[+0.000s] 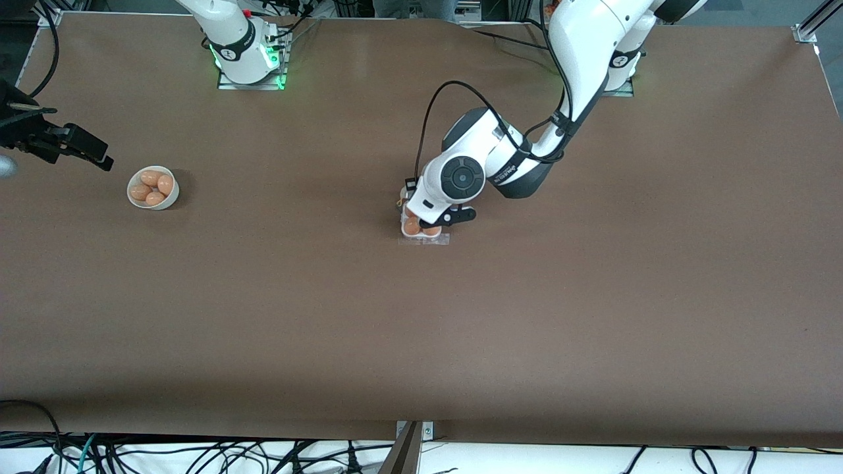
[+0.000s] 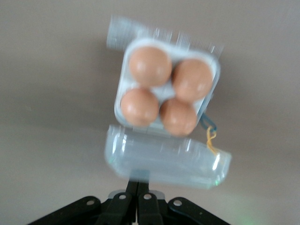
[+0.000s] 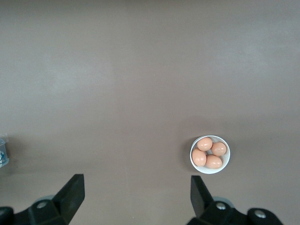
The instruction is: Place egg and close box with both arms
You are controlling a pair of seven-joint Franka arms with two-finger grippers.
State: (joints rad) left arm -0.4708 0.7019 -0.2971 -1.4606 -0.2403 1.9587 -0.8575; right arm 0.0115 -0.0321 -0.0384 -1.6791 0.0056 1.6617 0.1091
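Box (image 1: 422,227) mid-table, all four eggs (image 2: 150,65) in, clear lid (image 2: 166,161) flopped open; left claw (image 2: 137,197) pinched shut, empty, over lid; right claw (image 3: 136,197) wide open, waits at table edge near bowl (image 1: 153,187); lift lid slow, press flat

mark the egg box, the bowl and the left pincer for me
egg box (image 2: 167,92): left wrist view, on the tray between its four eggs.
bowl (image 3: 210,170): right wrist view, on the white rim.
left pincer (image 2: 137,196): left wrist view, at its closed fingertips under the clear lid.
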